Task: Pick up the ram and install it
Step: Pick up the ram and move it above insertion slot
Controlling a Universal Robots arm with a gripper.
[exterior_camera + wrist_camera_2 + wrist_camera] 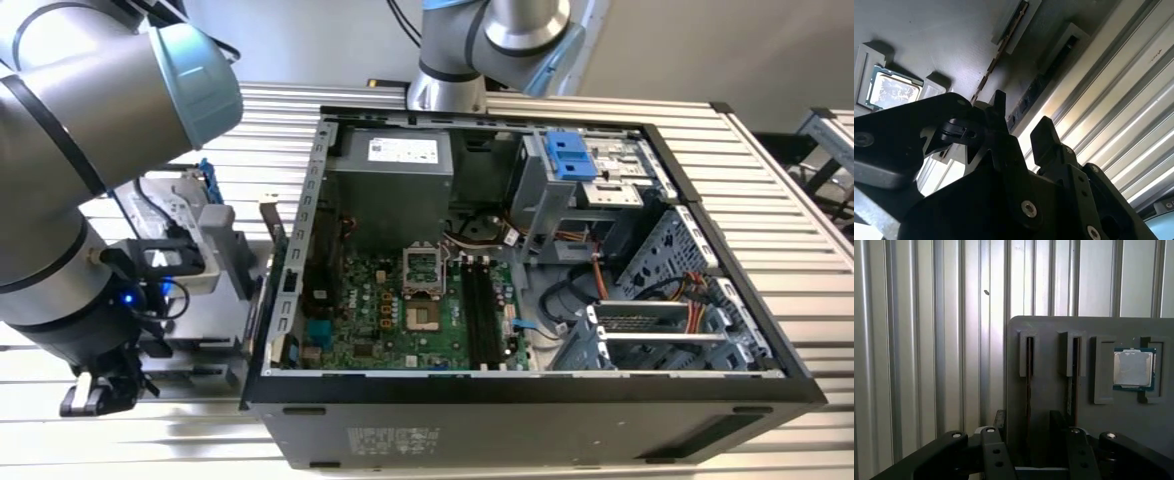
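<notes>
Hidden by the arm: in the exterior view the robot arm [94,110] bulks across the exterior view's left side, and the stand beside the computer case [534,425] is largely covered by it.
Cut off: in both wrist views only the tips of the gripper [1028,415] are seen clear of its black body. The near end of the ram [1029,365] is lost behind that body.
Hard to make out: the ram is seen edge-on as a thin dark line, so no detail of its face can be told. In the second wrist view the ram [1005,42] is in shadow, and its near end disappears behind one finger.
Ram, place: it stands on edge in a slot of the grey holder [1054,325], the slot nearest the holder's edge. The holder rests on the ribbed metal table [914,340].
Second stick [1072,370]: set on edge in the neighbouring slot, parallel to the ram.
Silver chip [1133,368]: seated flat in a recess of the holder, beyond the second stick from the ram.
Claw, state: the fingers [999,420] are held apart and nothing is clamped. In the second wrist view bright table is seen through the gap between them.
Ram against claw: in the first wrist view the ram's line runs into the gap, with one finger to each side of it. Contact cannot be told.
Case: it lies open on the table, with the green motherboard [387,300] and its long black memory slots [483,300] exposed, right beside the holder.
</notes>
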